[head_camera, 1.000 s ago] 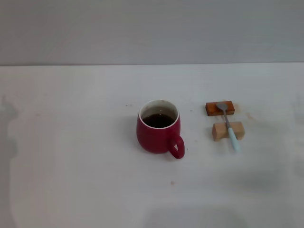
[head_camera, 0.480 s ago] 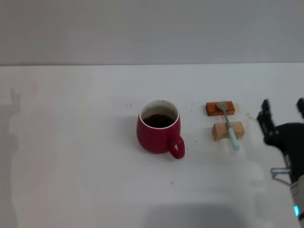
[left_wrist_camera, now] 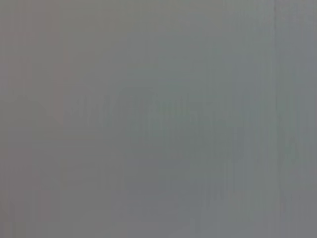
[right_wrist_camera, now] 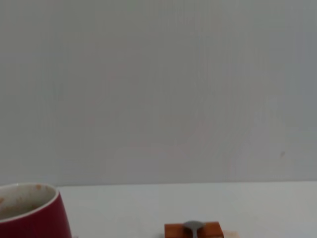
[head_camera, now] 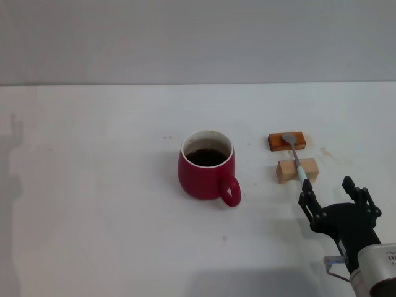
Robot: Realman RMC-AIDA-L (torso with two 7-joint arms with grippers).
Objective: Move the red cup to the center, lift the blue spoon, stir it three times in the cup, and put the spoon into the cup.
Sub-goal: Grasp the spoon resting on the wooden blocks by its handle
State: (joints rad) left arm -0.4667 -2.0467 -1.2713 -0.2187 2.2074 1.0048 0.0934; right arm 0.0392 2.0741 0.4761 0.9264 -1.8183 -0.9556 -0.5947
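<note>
The red cup (head_camera: 206,166) stands upright near the middle of the white table, handle toward me, with dark liquid inside. Its rim also shows in the right wrist view (right_wrist_camera: 29,210). The blue spoon (head_camera: 296,162) lies across two small wooden blocks right of the cup, grey bowl on the far block. Its bowl shows in the right wrist view (right_wrist_camera: 192,227). My right gripper (head_camera: 337,193) is open, at the front right, just in front of the spoon's handle end. The left gripper is out of view.
A dark-orange block (head_camera: 286,141) and a pale wooden block (head_camera: 297,171) hold the spoon off the white table (head_camera: 99,198). A grey wall (head_camera: 198,37) stands behind the table. The left wrist view shows only plain grey.
My right gripper came into view from the right and has moved down and leftward, to just in front of the spoon's handle. The cup and spoon have not moved.
</note>
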